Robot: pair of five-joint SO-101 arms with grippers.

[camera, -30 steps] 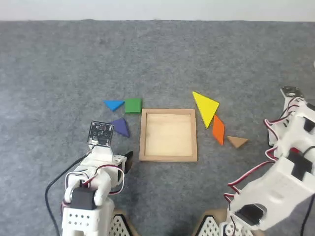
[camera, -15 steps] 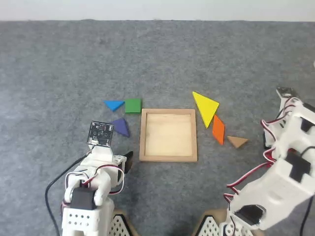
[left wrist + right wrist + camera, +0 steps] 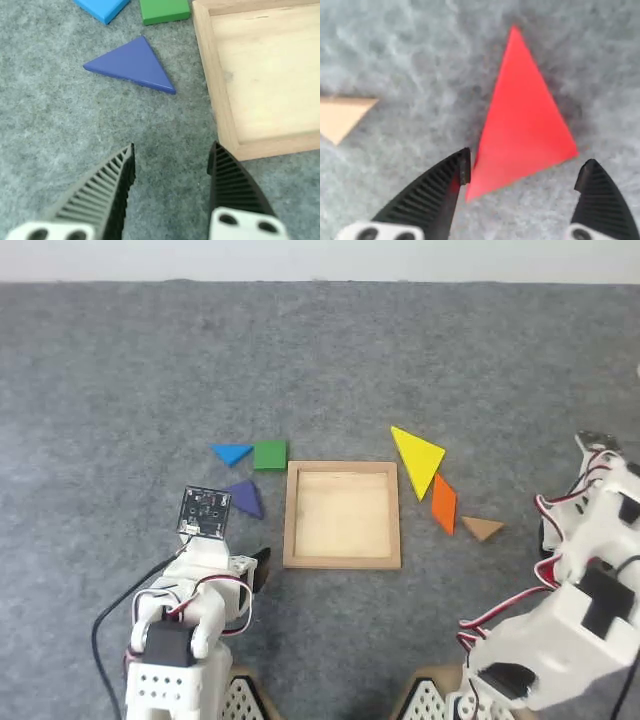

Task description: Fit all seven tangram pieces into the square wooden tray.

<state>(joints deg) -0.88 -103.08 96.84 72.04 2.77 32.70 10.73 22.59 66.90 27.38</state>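
Carpet, grey and fuzzy, covers my desk (image 3: 120, 360). On the left, my left tool (image 3: 173, 147) hangs low over the carpet. Its two fingers are apart and they hold nothing. It sits just beside the near left corner of the wooden tray (image 3: 291, 515).

A little past that tool lies a dark blue triangle (image 3: 131, 65), flat on the carpet and near the tray's left side. Farther back lie a light blue triangle (image 3: 231, 452) and a green square (image 3: 270, 454), just beside each other. The green square is close to the tray's far left corner.

The tray sits flat in the middle of the desk. Every piece I can see lies outside it.

Right of the tray is a big yellow triangle (image 3: 415, 460), close to the far right corner. An orange piece (image 3: 443, 502) with slanted ends lies just beside the yellow one. I cannot tell if they touch. A small tan triangle (image 3: 483, 529) lies near the orange piece, on its right.

Far to the right, my right tool (image 3: 529, 157) is down low with its fingers wide apart. A red triangle (image 3: 520, 120) lies flat on the carpet between them. One finger (image 3: 447, 182) is right at the red edge. The other finger is a bit apart from it.
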